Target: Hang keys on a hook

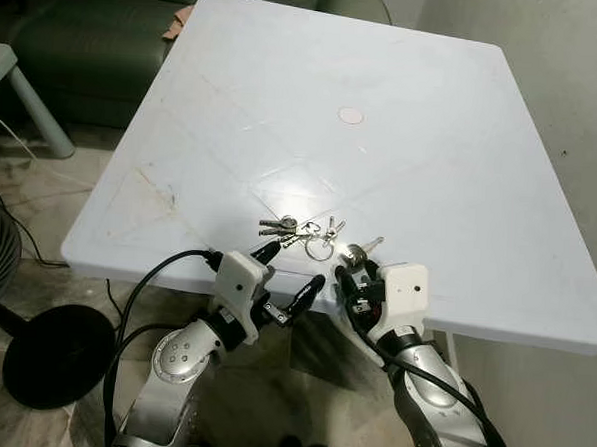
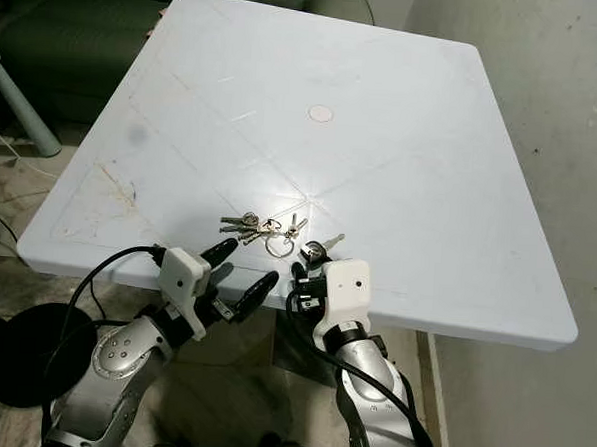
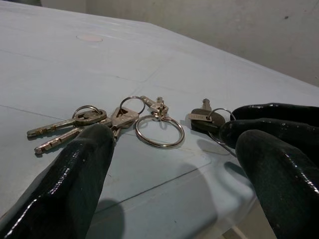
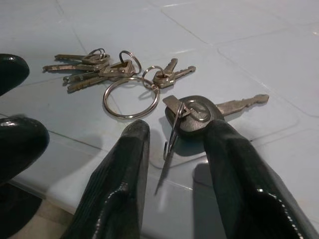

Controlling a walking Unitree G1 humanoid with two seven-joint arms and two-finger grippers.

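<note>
Right gripper (image 4: 172, 137) is sitting nearest the black-headed key (image 4: 199, 114).
You are straddling it, fingers apart, nothing held; shaft is pointing upper right. Left gripper (image 1: 291, 273) is gaping wide, lower centre.

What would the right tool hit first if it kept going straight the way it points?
Most likely the black-headed key, lying on the table just ahead between the open right tool's fingertips; the key bunch sits off to one side.
</note>
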